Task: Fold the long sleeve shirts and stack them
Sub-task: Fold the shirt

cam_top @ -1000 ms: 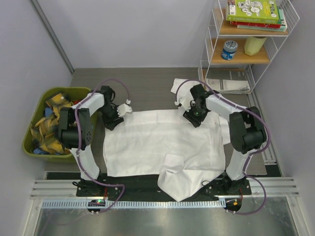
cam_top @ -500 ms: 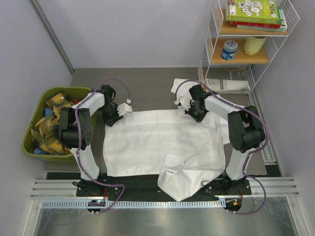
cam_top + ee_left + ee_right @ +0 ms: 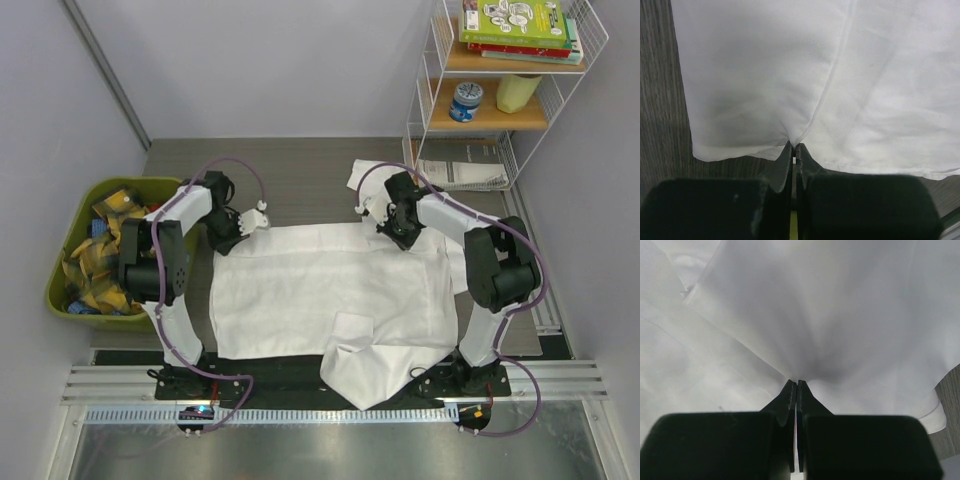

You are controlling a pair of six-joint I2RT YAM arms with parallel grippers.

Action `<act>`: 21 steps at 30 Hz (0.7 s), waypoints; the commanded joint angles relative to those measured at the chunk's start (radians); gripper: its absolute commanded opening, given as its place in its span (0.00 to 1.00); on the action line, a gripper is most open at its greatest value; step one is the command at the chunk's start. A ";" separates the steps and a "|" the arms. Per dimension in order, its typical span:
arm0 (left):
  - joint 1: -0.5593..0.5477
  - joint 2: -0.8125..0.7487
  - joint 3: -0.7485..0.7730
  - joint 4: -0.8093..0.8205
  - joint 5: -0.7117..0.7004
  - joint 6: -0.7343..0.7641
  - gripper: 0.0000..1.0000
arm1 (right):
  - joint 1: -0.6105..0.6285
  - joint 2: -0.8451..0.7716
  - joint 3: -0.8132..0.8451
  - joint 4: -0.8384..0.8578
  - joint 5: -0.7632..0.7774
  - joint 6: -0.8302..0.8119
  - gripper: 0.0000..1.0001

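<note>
The left gripper (image 3: 228, 234) at ten o'clock and the right gripper (image 3: 403, 233) at two were clamped on the shirt (image 3: 330, 285); next, likely both opening to release it in place.

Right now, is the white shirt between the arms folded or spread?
Mostly spread: the white shirt lies flat, its near edge partly folded over.

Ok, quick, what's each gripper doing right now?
Left gripper: shut on the shirt.
Right gripper: shut on the shirt as well.
</note>
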 commanded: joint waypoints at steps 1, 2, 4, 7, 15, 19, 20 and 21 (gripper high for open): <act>0.002 -0.082 0.025 -0.051 -0.019 0.057 0.00 | 0.008 -0.091 0.030 -0.059 -0.007 -0.014 0.01; 0.001 -0.088 0.023 -0.049 -0.028 0.063 0.00 | 0.006 -0.095 0.026 -0.065 -0.008 -0.018 0.01; 0.001 -0.087 0.016 -0.043 -0.058 0.091 0.00 | 0.006 -0.096 0.016 -0.085 -0.019 -0.027 0.01; 0.002 -0.068 0.019 -0.032 -0.080 0.099 0.00 | 0.008 -0.085 -0.005 -0.097 -0.042 -0.033 0.01; 0.004 -0.016 -0.003 -0.003 -0.140 0.125 0.00 | 0.034 -0.023 -0.043 -0.070 -0.031 -0.037 0.01; 0.000 -0.018 -0.030 0.009 -0.137 0.122 0.00 | 0.035 -0.028 -0.048 -0.062 -0.002 -0.057 0.01; 0.000 -0.018 -0.035 0.014 -0.135 0.112 0.00 | 0.034 -0.030 -0.048 -0.065 0.004 -0.059 0.02; 0.002 -0.016 -0.039 0.018 -0.138 0.105 0.05 | 0.034 -0.031 -0.042 -0.067 0.008 -0.059 0.02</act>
